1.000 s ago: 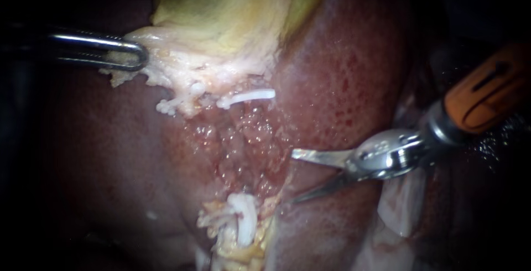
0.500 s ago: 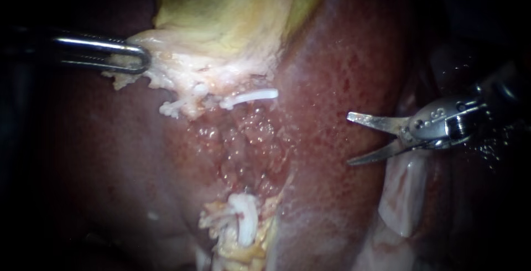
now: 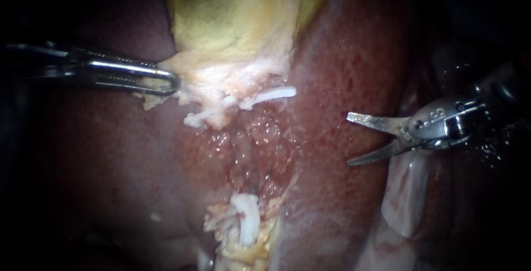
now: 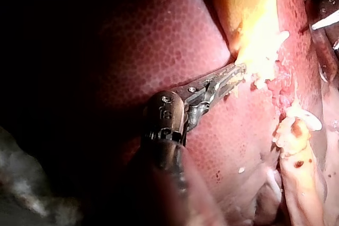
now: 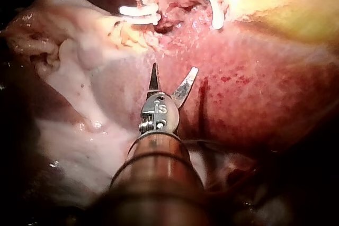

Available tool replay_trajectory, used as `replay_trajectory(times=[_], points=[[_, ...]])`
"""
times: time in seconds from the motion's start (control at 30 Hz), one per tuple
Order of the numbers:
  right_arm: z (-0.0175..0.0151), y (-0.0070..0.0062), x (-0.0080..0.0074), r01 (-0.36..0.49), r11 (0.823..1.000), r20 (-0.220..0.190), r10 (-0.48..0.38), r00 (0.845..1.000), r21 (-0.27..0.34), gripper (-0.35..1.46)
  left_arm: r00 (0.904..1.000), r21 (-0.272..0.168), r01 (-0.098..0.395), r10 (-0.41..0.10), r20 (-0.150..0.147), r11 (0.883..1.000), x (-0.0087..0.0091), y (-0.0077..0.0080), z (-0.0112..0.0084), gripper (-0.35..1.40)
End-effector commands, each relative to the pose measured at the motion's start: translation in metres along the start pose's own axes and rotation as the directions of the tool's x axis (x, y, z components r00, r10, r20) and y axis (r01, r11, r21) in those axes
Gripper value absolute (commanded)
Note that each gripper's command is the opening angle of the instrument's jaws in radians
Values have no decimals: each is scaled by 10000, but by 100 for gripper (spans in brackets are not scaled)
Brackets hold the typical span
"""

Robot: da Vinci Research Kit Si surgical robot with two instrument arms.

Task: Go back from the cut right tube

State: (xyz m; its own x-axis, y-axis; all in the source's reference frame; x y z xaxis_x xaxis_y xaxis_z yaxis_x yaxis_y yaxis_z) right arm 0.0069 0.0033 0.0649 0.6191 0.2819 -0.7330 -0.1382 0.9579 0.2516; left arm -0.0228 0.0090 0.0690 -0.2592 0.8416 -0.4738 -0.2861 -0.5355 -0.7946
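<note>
My right instrument [image 3: 349,139], blades apart and holding nothing, hangs over the liver [image 3: 343,66], well apart from the cut right tube [image 3: 247,103]. The tube's upper end carries a white clip [image 3: 276,92] at the top of the raw bed. Beyond it, my left instrument [image 3: 168,81] is clamped on the pale lower edge of the gallbladder [image 3: 232,16].

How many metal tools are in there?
2. The left instrument grips the edge of the gallbladder; the right instrument, jaws open, hangs over the liver. None seems hidden.
</note>
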Motion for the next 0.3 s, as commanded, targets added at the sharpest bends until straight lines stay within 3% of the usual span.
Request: replay_trajectory(times=[0.03, 0.3], points=[[0, 0, 0, -1, 10000, -2, 1, 10000, 2, 145, 10000, -20, 11, -11, 15, 10000, 0, 0, 1, -35], [1, 0, 1, -4, 9999, -58, 5, 10000, 133, 145, 10000, -35, 8, -8, 21, 10000, 0, 0, 0, -35]])
